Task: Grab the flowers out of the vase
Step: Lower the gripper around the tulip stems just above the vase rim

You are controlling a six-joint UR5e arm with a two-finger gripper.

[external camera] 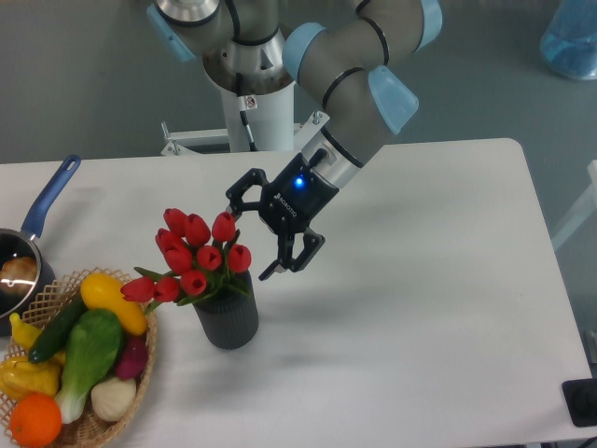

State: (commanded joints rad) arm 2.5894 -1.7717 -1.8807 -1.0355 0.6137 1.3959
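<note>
We see the gripper with its two fingers spread apart and nothing between them, tilted down toward the left, just beside the upper right of the flowers. One fingertip lies close to the topmost right bud, the other near the bud below it; we cannot tell whether either touches.

The flowers stand in the vase, a bunch of red tulip buds with green leaves leaning left, their stems hidden inside the vase's mouth. We judge the bunch light and soft: the buds would crush or slip under a squeeze, and the leaves would bend. The firmer hold should be on the gathered stems right above the vase's rim, below the buds, though little stem shows there. The vase looks small and may tip or lift with the bunch.

Left of the vase on the table sits a wicker basket of vegetables and fruit, and further left a saucepan with a blue handle.
</note>
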